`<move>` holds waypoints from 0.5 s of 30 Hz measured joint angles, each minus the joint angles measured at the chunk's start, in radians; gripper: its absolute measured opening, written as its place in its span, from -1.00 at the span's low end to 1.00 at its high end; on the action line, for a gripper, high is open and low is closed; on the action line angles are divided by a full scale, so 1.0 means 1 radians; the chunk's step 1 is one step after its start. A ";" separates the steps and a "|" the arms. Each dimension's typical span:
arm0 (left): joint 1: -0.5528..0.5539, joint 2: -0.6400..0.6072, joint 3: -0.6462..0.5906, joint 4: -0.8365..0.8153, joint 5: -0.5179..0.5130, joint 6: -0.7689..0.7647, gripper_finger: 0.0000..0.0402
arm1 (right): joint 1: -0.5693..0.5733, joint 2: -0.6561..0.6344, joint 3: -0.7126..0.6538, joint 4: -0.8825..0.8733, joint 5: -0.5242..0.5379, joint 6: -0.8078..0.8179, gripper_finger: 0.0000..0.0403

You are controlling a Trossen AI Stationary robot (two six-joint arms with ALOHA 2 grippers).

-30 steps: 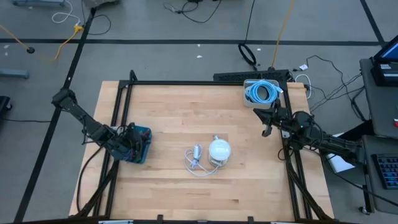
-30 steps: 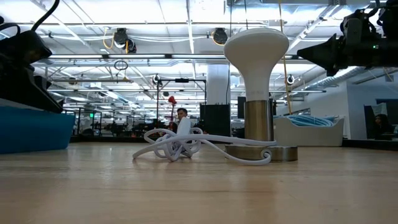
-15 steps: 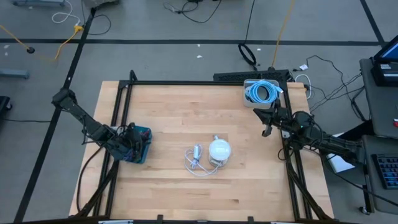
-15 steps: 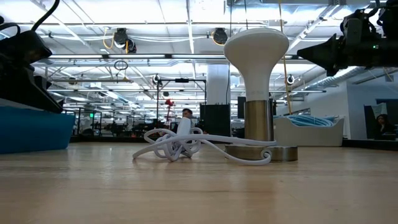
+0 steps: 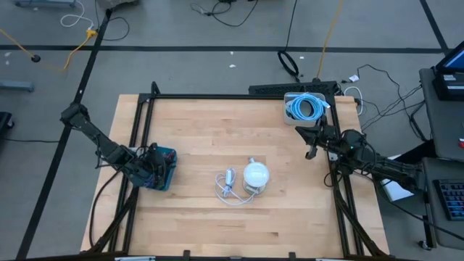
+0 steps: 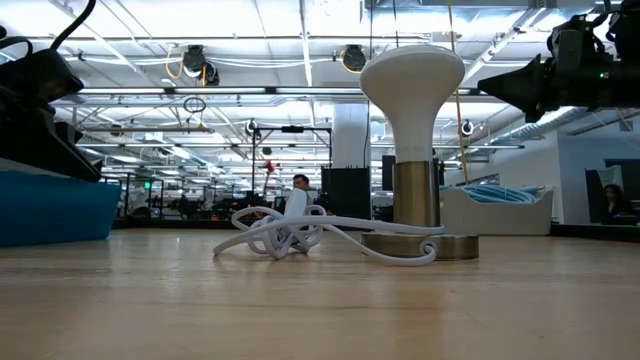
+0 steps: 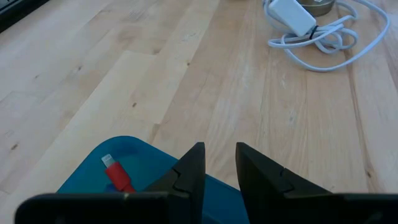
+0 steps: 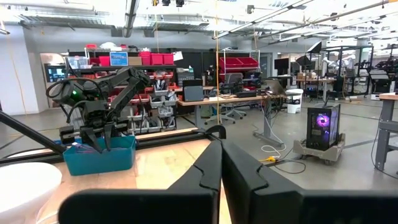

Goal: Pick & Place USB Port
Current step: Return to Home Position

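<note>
We had the left claw [image 7: 219, 149] slightly parted, empty, over the blue bin [image 7: 149, 163], and the right claw [image 8: 221, 146] clenched on nothing near the gray bin [image 6: 500, 215], apparently done sorting.

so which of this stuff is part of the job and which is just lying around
Job: blue bin under the left gripper; gray bin holding the blue cable, near the right gripper.
Lying about: white lamp; white charger cord beside it.

A big open robotics lab: red bins [image 8: 152, 59] shelved upper centre, computer tower [image 8: 322, 124] right, strip lights [image 6: 250, 90] overhead, cables [image 5: 216, 10] on the floor.
</note>
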 joint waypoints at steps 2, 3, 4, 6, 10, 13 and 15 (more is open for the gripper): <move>0.000 0.000 0.000 0.000 0.000 0.000 -0.55 | 0.000 0.000 0.000 0.000 0.000 0.000 -0.99; 0.000 0.000 0.000 0.000 0.000 0.000 -0.55 | 0.000 0.000 0.000 0.000 0.000 0.000 -0.99; 0.000 0.000 0.000 0.000 0.000 0.000 -0.55 | 0.000 0.000 0.000 0.000 0.000 0.000 -1.00; 0.000 0.000 0.000 0.000 0.000 0.000 -0.55 | 0.000 0.000 0.000 0.000 0.000 0.000 -0.99; 0.000 0.000 0.000 0.000 0.000 0.000 -0.55 | 0.000 0.000 0.000 0.000 0.000 0.000 -0.98; 0.000 0.000 0.000 0.000 0.000 0.000 -0.55 | 0.000 0.000 0.000 0.000 0.000 0.000 -0.99; 0.000 0.000 0.000 0.000 0.000 0.000 -0.55 | 0.000 0.000 0.000 0.000 0.000 0.000 -0.99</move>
